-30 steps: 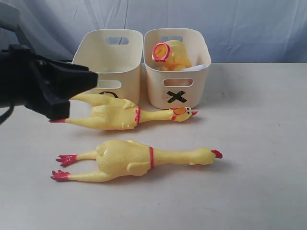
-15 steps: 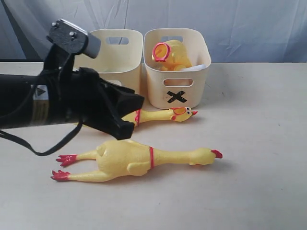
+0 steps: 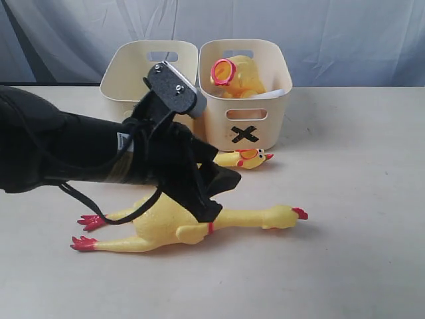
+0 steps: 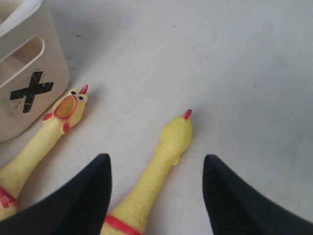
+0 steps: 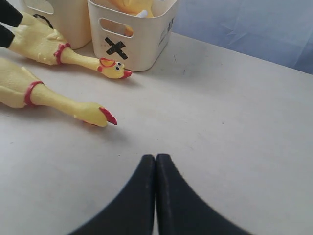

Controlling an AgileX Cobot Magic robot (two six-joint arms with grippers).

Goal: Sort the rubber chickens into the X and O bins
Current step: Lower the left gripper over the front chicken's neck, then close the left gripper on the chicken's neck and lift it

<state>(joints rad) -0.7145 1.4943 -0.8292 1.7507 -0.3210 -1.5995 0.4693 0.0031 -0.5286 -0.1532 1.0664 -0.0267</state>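
Pale desk (image 3: 358, 199) in front of a blue-grey cloth backdrop (image 3: 332, 33), seen from the exterior camera. Two cream bins stand side by side at the back. The X bin (image 3: 275, 113) is on the right and has a yellow rubber chicken (image 3: 239, 74) inside. The other bin (image 3: 133, 73) has its mark hidden by the black left arm. That arm stretches in from the left, and the left pincer (image 3: 219, 196) hangs over the near chicken (image 3: 166, 226), which lies flat with its red feet to the left and its head to the right. Only the head of the far chicken (image 3: 247, 158) shows, just in front of the X bin.

Left wrist camera: the left pincer (image 4: 156, 161) is half open and grips nothing. The near chicken (image 4: 173, 134) has its neck running between the two fingers. The far chicken (image 4: 63, 110) lies beside it, head close to the X bin (image 4: 49, 63).

Right wrist camera: the right pincer (image 5: 155, 164) is closed, fingers pressed together with nothing between them, over bare desk (image 5: 234, 122). The near chicken (image 5: 63, 100), far chicken (image 5: 78, 58) and X bin (image 5: 146, 34) lie well apart from it.
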